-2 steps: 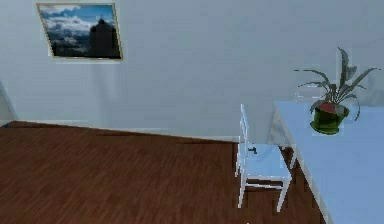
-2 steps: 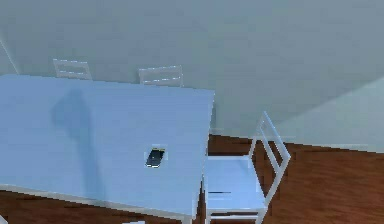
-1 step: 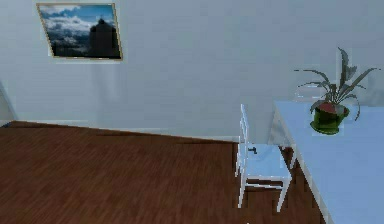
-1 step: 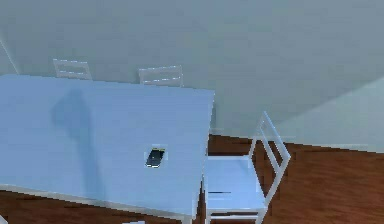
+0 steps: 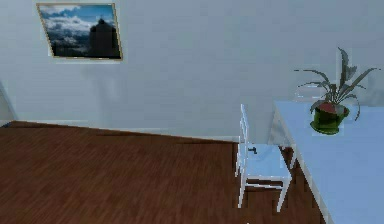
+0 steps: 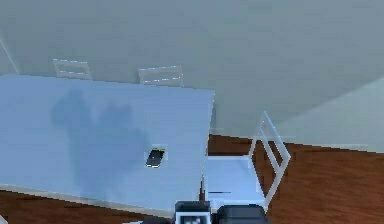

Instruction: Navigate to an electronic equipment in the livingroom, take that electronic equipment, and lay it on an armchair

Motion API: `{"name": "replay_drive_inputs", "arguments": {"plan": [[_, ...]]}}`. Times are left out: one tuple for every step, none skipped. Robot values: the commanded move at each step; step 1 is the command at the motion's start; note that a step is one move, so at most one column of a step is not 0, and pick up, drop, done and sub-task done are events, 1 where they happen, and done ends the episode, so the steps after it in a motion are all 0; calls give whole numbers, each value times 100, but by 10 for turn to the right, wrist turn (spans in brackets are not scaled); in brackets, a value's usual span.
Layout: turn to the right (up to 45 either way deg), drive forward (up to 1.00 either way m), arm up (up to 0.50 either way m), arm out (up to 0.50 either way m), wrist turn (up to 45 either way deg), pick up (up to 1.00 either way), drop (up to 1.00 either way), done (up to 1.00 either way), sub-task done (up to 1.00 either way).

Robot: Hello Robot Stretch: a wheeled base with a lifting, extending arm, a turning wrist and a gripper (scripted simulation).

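Dark device (image 6: 155, 157) (small, flat) on pale table (image 6: 60, 120)

One table (image 6: 60, 130), one picture (image 5: 80, 31), one potted plant (image 5: 330, 100), one dark device (image 6: 155, 157), three chairs (image 6: 72, 68) (image 6: 160, 75) (image 6: 235, 180), perhaps four.

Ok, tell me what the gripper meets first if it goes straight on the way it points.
Probably the white chair: its seat lies straight out from the gripper at the arm side view's bottom edge. Height is unclear, so it may pass above. The small dark device sits left of that line.
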Motion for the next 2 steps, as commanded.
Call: {"name": "replay_drive_inputs", "arguments": {"plan": [[0,0,0,32,0,0,0,0,0],[0,0,0,0,450,0,0,0,0]]}}
